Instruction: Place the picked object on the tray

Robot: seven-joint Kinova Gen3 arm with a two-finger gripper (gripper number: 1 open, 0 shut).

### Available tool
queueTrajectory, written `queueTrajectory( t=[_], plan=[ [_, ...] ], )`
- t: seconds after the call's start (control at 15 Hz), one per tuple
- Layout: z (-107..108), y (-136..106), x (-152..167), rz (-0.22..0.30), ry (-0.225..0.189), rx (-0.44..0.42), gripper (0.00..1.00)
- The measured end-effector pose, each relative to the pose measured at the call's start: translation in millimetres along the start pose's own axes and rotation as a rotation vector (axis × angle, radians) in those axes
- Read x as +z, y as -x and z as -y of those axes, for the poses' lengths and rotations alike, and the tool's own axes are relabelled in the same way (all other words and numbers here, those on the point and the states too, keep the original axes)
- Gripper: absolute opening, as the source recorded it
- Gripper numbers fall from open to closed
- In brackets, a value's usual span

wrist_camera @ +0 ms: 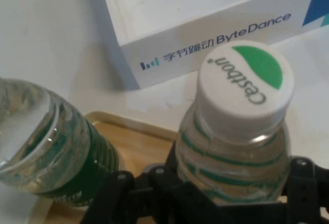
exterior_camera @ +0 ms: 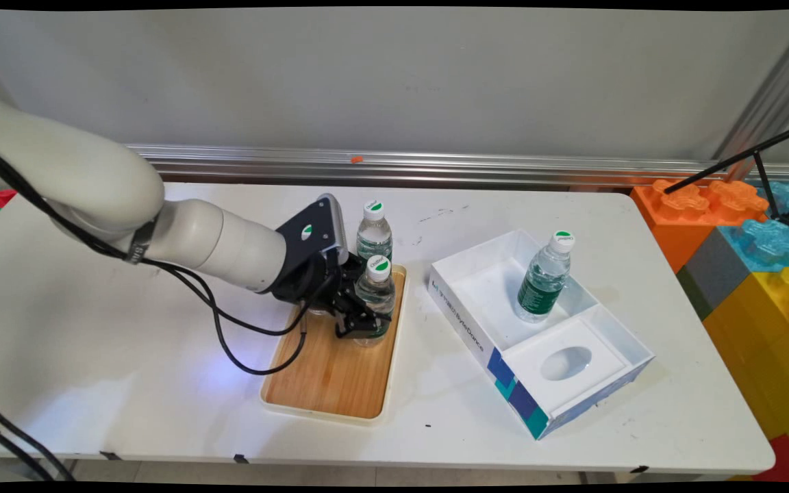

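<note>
The tool (exterior_camera: 361, 322) is closed around the near water bottle (exterior_camera: 374, 294), standing upright on the wooden tray (exterior_camera: 329, 383) (far right corner). Keep the grip square and low; a second bottle (exterior_camera: 374, 229) stands just behind.

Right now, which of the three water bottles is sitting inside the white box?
The bottle on the right, standing alone in the white box. The other two stand at the wooden tray, by the claw.

A white, rounded, tube-like arm (exterior_camera: 189, 239) with black cables (exterior_camera: 230, 329) ends in a black linkage claw (exterior_camera: 365, 320).
</note>
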State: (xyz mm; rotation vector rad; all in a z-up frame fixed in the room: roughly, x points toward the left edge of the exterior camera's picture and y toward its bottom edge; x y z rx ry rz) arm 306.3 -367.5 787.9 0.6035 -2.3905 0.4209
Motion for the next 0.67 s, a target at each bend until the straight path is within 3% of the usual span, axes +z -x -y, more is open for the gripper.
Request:
queueTrajectory(
  t=[0.4,0.47,0.67],
  plan=[
    [-2.6,6.3,9.9,-0.005,-0.002,-0.043,0.0],
    [-2.7,7.0,11.2,-0.006,0.001,-0.049,1.0],
    [-4.4,8.7,12.1,-0.007,0.006,-0.056,1.0]
  ],
)
